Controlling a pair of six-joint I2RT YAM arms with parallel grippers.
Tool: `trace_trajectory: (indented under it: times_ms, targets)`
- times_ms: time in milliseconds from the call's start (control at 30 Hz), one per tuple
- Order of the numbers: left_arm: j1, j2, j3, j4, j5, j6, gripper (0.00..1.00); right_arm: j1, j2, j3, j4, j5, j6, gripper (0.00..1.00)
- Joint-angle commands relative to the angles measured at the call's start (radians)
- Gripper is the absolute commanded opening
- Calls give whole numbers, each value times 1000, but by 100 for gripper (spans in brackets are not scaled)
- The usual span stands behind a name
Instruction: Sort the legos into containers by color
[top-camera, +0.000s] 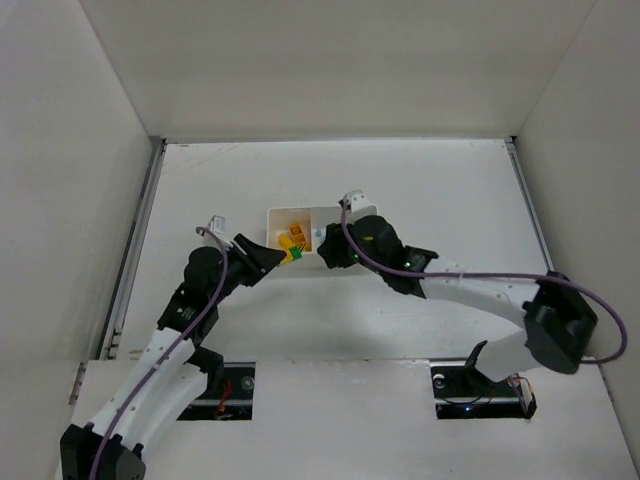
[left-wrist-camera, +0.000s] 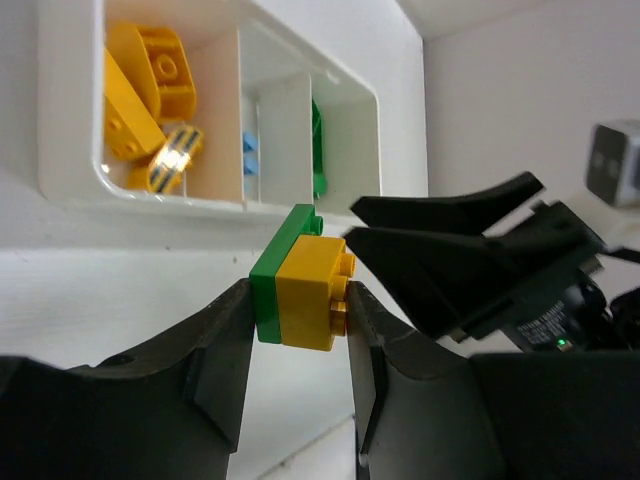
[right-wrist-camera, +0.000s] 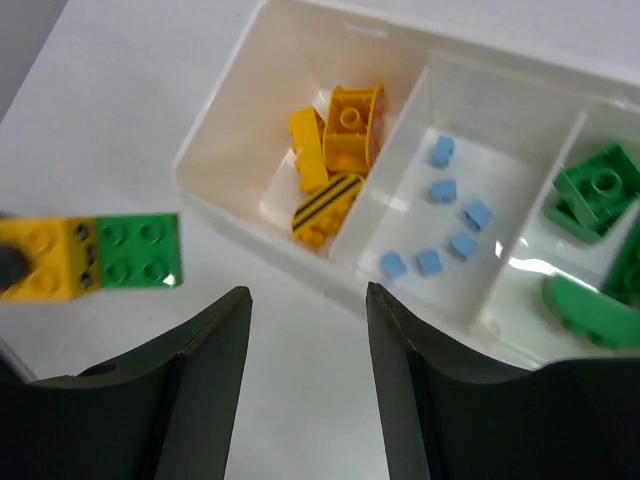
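Joined yellow brick (left-wrist-camera: 312, 290) and green brick (left-wrist-camera: 270, 270), clamped between the left jaws above the worktop (right-wrist-camera: 120, 100), just before the tray's (left-wrist-camera: 200, 205) near wall. Long axis crosswise to the open, empty right jaws, green half nearer, left of their gap.

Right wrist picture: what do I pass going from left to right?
Yellow plastic brick, green plastic brick joined to it, then in the white plastic tray: yellow bricks, tiny pale blue bricks, green bricks.
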Motion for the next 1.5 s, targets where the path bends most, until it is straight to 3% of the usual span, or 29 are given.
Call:
trace_trajectory:
  times_ms: [0, 100, 200, 367, 633, 1300, 1467]
  targets:
    - [13, 94, 57, 62, 229, -39, 16, 44, -193, -137, 94, -8, -97, 53]
    - [-24, 185, 51, 125, 326, -69, 19, 101, -340, -239, 91, -45, -200, 50]
    - [-96, 292, 49, 225, 430, -109, 20, 165, -425, -282, 72, -112, -258, 56]
    - [-182, 401, 49, 332, 498, -143, 20, 179, -422, -271, 37, -201, -275, 71]
    - [-199, 473, 60, 403, 599, -194, 21, 214, -457, -277, -15, -212, -297, 75]
    - [-184, 394, -41, 452, 610, -286, 21, 216, -439, -288, -47, -154, -314, 76]
    - [-173, 369, -58, 452, 611, -295, 21, 214, -430, -282, -40, -185, -306, 64]
